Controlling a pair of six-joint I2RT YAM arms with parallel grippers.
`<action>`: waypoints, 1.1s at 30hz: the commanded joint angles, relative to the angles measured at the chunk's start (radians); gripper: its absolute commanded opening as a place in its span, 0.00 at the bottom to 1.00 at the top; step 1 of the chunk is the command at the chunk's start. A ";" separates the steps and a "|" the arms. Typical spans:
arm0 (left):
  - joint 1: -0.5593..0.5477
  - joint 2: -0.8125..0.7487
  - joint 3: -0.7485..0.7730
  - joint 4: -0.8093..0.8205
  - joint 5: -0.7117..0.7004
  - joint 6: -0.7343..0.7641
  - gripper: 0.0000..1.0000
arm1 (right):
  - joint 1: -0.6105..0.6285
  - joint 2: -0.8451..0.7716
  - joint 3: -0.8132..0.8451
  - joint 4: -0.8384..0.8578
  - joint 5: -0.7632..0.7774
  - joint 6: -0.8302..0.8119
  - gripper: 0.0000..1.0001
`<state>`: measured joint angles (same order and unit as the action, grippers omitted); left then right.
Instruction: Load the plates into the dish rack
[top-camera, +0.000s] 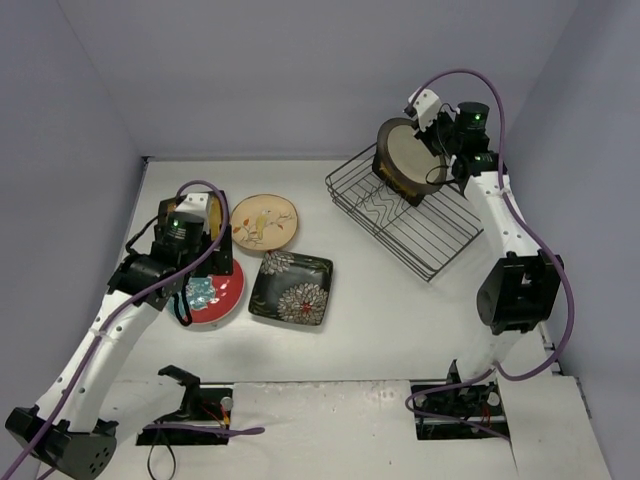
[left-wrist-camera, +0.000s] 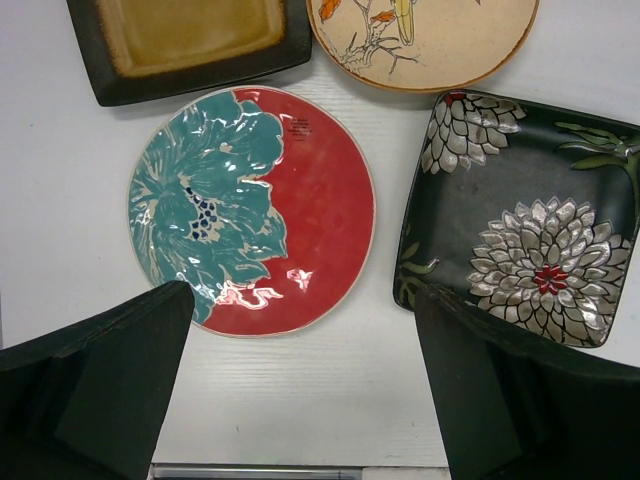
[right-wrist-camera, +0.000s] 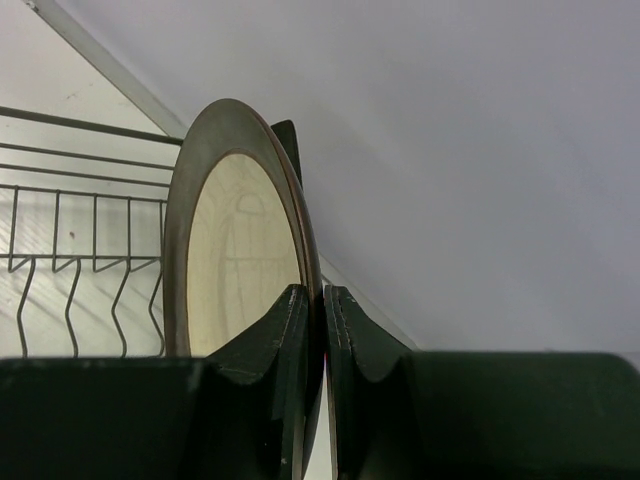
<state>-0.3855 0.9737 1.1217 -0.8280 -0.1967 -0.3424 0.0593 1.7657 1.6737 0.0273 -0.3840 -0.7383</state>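
Six plates show: one glossy round cream plate (top-camera: 410, 160) with a brown rim stands on edge at the upper right of the overhead view, over the far end of the single black wire dish rack (top-camera: 430, 235) with wavy dividers, its rim pinched between the closed fingers of the right gripper (right-wrist-camera: 318, 300), and a square plate with a dark rim stands in the rack behind that plate. The other four lie flat on the white table (top-camera: 380, 320) at the left. They are a round red plate (left-wrist-camera: 250, 210) with a raised teal flower, a round matte beige plate (left-wrist-camera: 430, 40), a dark glossy rectangular plate (left-wrist-camera: 520, 220) with white flowers and a square amber plate (left-wrist-camera: 190, 35) with a dark rim. The left gripper (left-wrist-camera: 302, 310) hangs over the red plate, jaws spread wide, holding nothing.
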 joint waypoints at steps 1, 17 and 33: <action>-0.003 0.000 0.020 0.050 -0.024 0.014 0.97 | -0.006 -0.058 0.073 0.278 -0.018 -0.038 0.00; -0.004 0.006 0.016 0.040 -0.036 0.020 0.97 | -0.004 -0.005 0.006 0.301 -0.012 -0.033 0.00; -0.003 -0.029 0.001 0.007 -0.047 0.003 0.97 | 0.017 0.058 -0.057 0.327 -0.009 0.040 0.04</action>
<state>-0.3855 0.9638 1.1141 -0.8333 -0.2195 -0.3416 0.0746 1.8484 1.5944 0.1532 -0.3893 -0.7216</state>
